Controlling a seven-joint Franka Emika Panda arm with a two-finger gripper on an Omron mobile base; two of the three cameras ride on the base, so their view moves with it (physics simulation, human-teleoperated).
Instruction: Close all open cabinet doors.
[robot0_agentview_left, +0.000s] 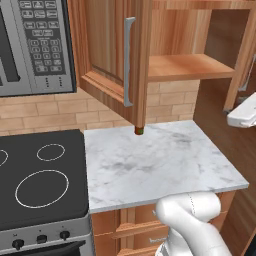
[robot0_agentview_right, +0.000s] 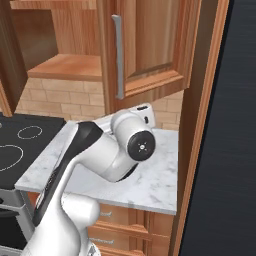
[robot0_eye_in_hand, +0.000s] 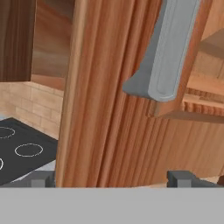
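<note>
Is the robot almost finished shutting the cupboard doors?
Not yet. Nothing looks shut: the left cabinet door stands swung out, the shelf bare behind it, and the right cabinet door hangs open too. The open gripper is right up against a door's wooden face near its handle. Both doors are left to close.

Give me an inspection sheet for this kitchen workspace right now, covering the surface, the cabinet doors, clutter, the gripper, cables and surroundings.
Surface: white marble counter, bare apart from one small item.
Job's things: left cabinet door swung open, showing the bare wooden shelf; right cabinet door also stands open.
Clutter: small brown-and-green object at the back of the counter; too small to identify.
Grippers: gripper with jaws wide open, close up to the right door's edge, below its bar handle; holding nothing.
Cables: nothing seen.
Surroundings: microwave, black stovetop, brick backsplash, drawers under the counter.
</note>
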